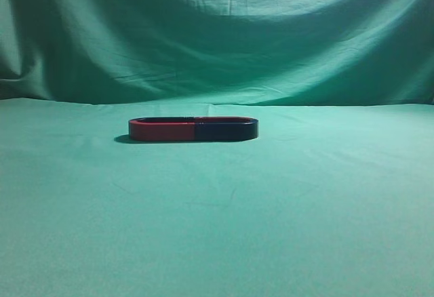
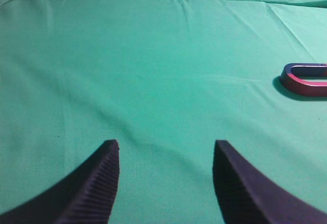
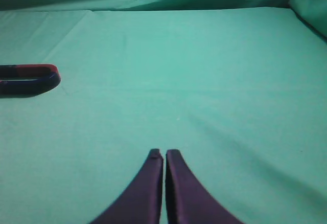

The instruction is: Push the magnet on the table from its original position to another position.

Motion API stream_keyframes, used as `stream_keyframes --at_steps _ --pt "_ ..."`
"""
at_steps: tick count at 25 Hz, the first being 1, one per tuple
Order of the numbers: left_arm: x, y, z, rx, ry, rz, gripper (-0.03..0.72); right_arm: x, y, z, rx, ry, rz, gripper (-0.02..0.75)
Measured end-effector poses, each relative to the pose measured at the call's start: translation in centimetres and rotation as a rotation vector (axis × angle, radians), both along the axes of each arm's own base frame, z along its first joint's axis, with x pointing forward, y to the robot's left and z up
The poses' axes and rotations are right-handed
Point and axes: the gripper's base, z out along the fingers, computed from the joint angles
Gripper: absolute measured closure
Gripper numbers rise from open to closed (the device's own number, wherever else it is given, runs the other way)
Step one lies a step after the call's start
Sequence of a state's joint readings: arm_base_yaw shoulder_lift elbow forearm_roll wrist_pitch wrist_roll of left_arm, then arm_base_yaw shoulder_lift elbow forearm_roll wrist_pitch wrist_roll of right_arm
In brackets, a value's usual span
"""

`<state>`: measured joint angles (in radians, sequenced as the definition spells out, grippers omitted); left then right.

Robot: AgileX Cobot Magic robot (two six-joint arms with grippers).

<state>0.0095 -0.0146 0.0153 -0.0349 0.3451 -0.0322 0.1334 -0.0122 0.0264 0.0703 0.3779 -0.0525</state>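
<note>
Green cloth table (image 1: 217,229) | magnet (image 1: 227,129) lying flat | left gripper (image 2: 166,150) spread | right gripper (image 3: 164,154) closed, empty

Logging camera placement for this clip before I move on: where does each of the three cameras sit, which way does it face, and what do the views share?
Exterior view: low, near object height, looking along the table at the dark magnet joined to the red magnet; no robot part shows.
Left wrist view: above the cloth, facing forward; left gripper open, red magnet at the right edge.
Right wrist view: same stance; right gripper shut, dark magnet at the left edge.
Shared: both wrist views catch opposite ends of the magnet pair seen whole in the exterior view.
</note>
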Motion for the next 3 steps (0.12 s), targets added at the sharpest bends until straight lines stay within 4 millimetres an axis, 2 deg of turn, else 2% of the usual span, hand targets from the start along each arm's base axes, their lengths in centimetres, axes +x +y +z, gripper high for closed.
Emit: stream_keyframes --at_steps 3 --pt "0.00 0.00 0.00 0.000 0.000 0.000 0.289 0.00 0.00 -0.01 -0.001 0.001 0.000 0.738"
